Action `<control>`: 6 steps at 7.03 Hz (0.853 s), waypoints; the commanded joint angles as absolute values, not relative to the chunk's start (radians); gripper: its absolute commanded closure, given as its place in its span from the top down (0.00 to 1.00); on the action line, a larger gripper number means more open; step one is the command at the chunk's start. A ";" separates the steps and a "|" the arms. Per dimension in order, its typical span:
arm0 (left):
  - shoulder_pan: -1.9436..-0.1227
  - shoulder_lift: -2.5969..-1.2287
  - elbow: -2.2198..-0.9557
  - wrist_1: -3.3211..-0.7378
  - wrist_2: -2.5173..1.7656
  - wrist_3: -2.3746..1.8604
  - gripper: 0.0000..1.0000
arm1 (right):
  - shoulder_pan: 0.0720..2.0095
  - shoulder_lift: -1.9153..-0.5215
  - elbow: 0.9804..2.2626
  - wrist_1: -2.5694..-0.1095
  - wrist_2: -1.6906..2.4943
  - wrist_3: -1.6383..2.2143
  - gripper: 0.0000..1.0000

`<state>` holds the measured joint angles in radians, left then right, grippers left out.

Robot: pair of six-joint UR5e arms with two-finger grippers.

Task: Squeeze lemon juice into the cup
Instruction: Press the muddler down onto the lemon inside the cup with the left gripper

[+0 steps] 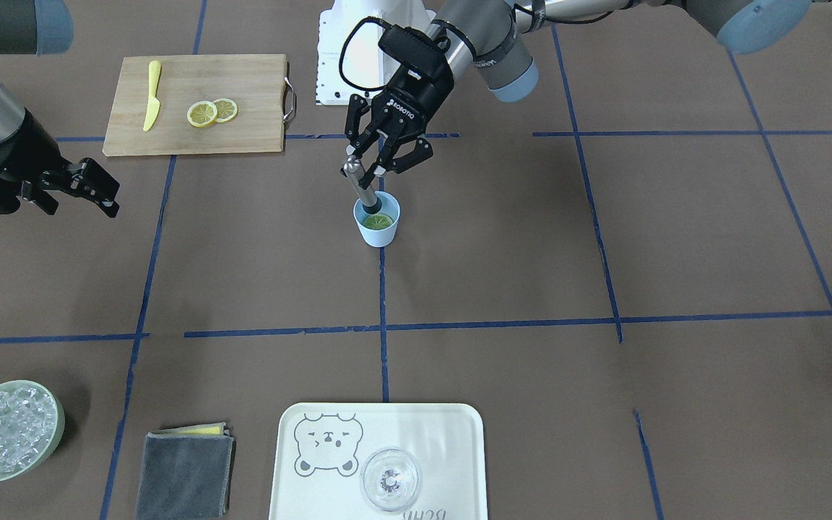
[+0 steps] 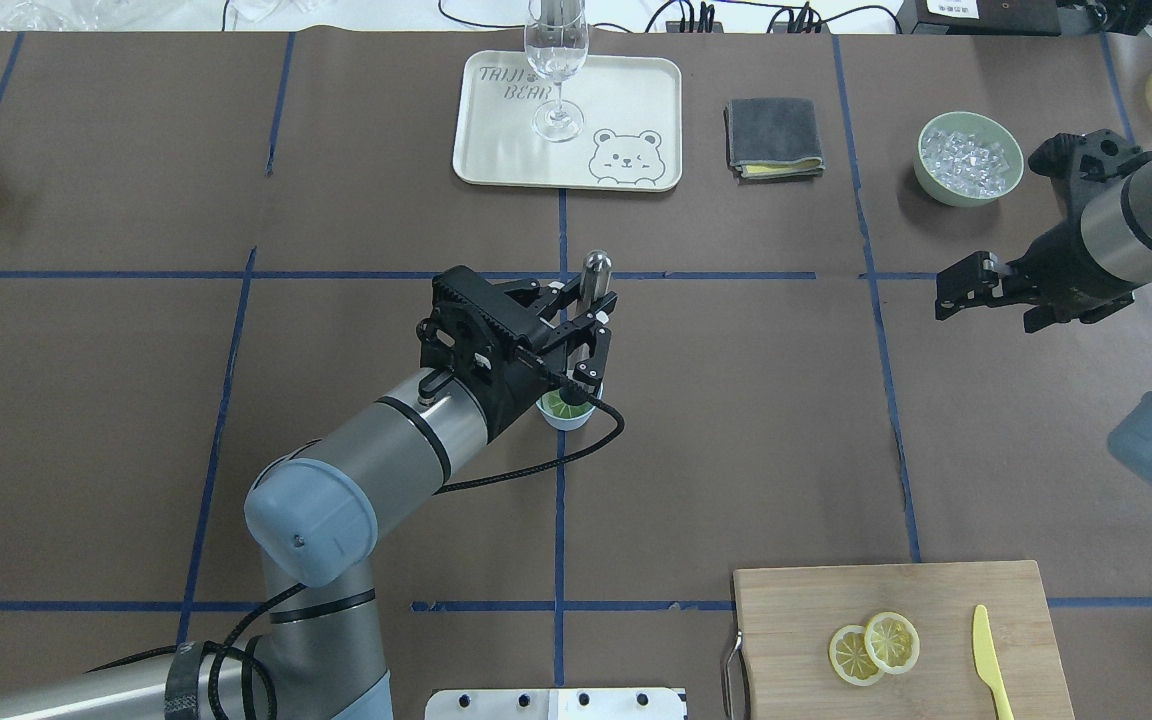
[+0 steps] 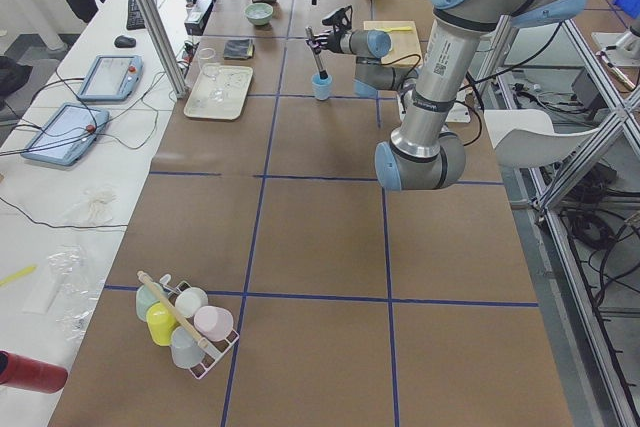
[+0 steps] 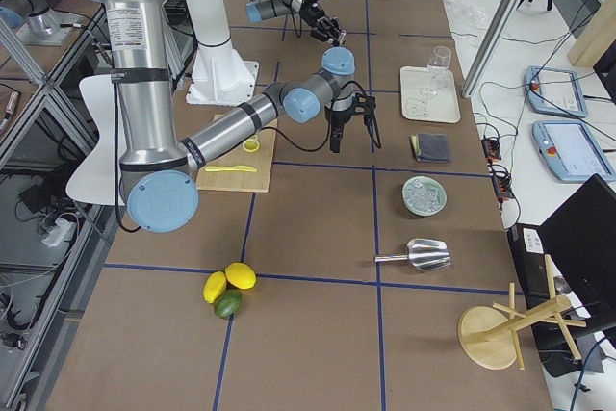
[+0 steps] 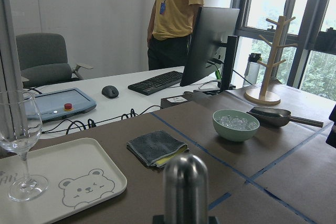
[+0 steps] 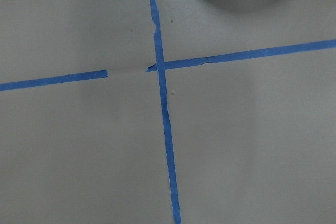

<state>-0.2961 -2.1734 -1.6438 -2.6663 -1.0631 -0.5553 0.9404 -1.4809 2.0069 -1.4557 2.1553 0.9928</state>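
1. facing the robot across the worktop (image 1: 503, 260), the left hand (image 1: 380, 167) is pinching a metal rod (image 1: 360, 182) just above the cup (image 1: 378, 231). the rod leans, its lower end inside the cup at the edge of the lemon (image 1: 380, 222), which lies flat in the bottom. the right hand (image 1: 80, 204) hangs well apart from the cup, fingers spread, holding nothing. nearer the robot, a cutting board (image 1: 243, 87) carries two overlapping lemon slices (image 1: 211, 113) and a yellow knife (image 1: 152, 95).
2. from overhead, the cup sits half under the left hand, with part of its rim and some lemon showing. the rod's rounded top rises past the hand. well beyond the cup a tray (image 2: 516, 150) holds a glass (image 2: 556, 60).
3. from the robot's left end, the cup stands upright, the rod slanting up from it into the hand.
4. from the right end, the right hand points down at the worktop.
5. the left wrist camera shows the rod's top low and central. past it lie a grey cloth (image 5: 156, 148) and a green bowl (image 5: 235, 129) of ice.
6. the right wrist camera shows worktop and crossing blue tape (image 6: 160, 66).
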 commanded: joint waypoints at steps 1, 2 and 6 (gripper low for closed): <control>-0.296 -2.180 -1.602 -2.675 -1.055 -0.555 0.00 | 0.940 -1.480 2.006 -1.456 2.155 0.994 1.00; -0.288 -2.181 -1.562 -2.693 -1.042 -0.557 0.00 | 0.940 -1.480 2.006 -1.456 2.155 0.994 1.00; -0.287 -2.180 -1.548 -2.698 -1.043 -0.551 0.00 | 0.939 -1.477 2.005 -1.457 2.155 0.997 1.00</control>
